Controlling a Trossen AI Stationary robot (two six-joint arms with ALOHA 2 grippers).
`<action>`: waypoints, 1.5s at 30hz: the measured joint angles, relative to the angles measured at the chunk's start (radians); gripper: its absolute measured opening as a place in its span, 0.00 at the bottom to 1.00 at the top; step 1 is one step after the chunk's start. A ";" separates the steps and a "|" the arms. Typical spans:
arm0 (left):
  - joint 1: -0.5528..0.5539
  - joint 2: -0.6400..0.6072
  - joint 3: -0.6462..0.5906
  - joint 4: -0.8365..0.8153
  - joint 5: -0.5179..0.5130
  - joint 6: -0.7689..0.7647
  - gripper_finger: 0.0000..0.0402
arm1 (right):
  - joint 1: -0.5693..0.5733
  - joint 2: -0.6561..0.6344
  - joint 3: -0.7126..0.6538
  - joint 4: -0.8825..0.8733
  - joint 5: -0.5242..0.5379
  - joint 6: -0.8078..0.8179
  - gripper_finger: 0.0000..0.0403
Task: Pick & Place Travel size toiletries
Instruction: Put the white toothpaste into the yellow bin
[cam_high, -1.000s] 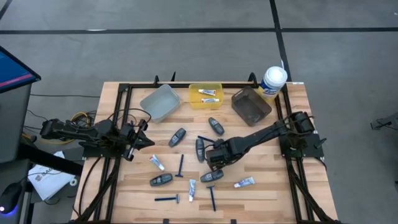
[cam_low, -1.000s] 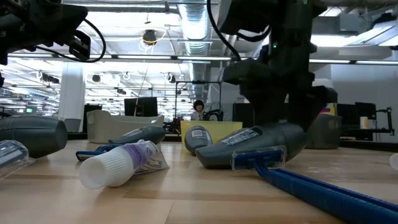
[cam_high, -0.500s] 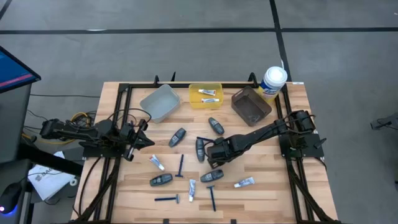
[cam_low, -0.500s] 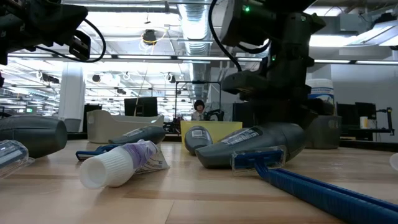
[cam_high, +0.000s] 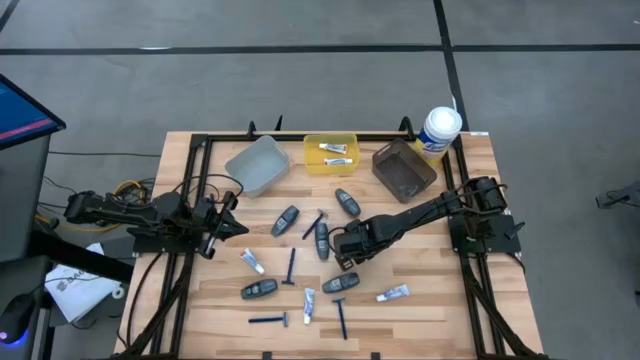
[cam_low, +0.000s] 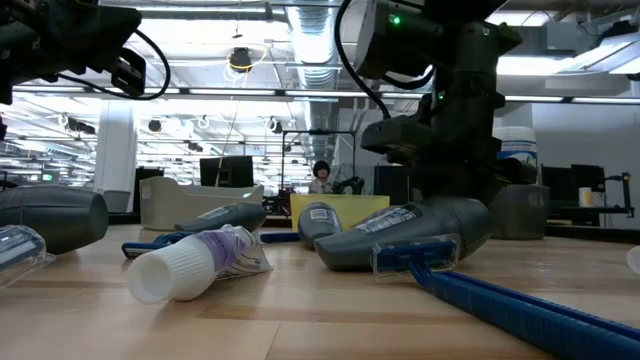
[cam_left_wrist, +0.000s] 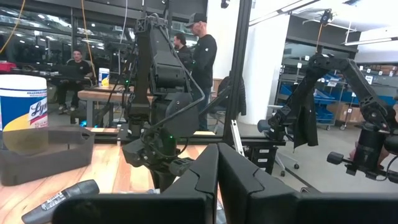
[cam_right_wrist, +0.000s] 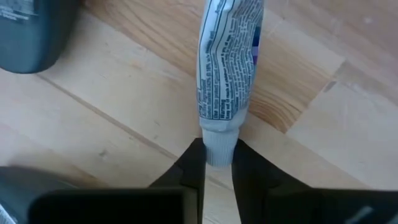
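Note:
My right gripper (cam_high: 345, 245) points down at mid-table, shut on a white mini tube (cam_right_wrist: 227, 62) that lies on the wood; in the high view the gripper hides the tube. Dark grey pods (cam_high: 321, 240) (cam_high: 341, 283) lie beside it, and a blue razor (cam_high: 313, 223) lies just left of the farther pod. More tubes (cam_high: 252, 261) (cam_high: 393, 293), pods (cam_high: 260, 290) and razors (cam_high: 291, 267) are scattered on the near half. My left gripper (cam_left_wrist: 217, 180) is shut, raised at the table's left side. My right gripper pinches the tube's ribbed cap (cam_right_wrist: 219, 146) between its two fingertips (cam_right_wrist: 194, 155), coming from above and pointing down. The fingers stand on either side of the cap, across the tube's length. The tube lies flat on the table.
A grey bin (cam_high: 257, 165), a yellow bin (cam_high: 330, 153) holding tubes and a brown bin (cam_high: 404, 170) stand along the far edge. A white wipes canister (cam_high: 438, 130) stands at the far right corner. People are in the room beyond the table.
My right gripper has come down and gone slightly toward the far edge, onto the tube. The blue razor beside the middle pod has turned about, from lying crosswise to slanting.

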 joint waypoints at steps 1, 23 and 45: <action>0.000 0.000 0.000 0.000 0.000 0.000 0.00 | 0.000 -0.008 0.005 -0.011 0.000 -0.007 0.12; 0.000 0.000 0.000 0.003 0.000 0.000 0.00 | -0.449 -0.233 0.296 -0.240 0.043 -0.564 0.11; 0.000 0.014 0.000 0.016 0.000 0.000 0.00 | -0.688 0.356 0.924 -0.618 0.038 -1.380 0.12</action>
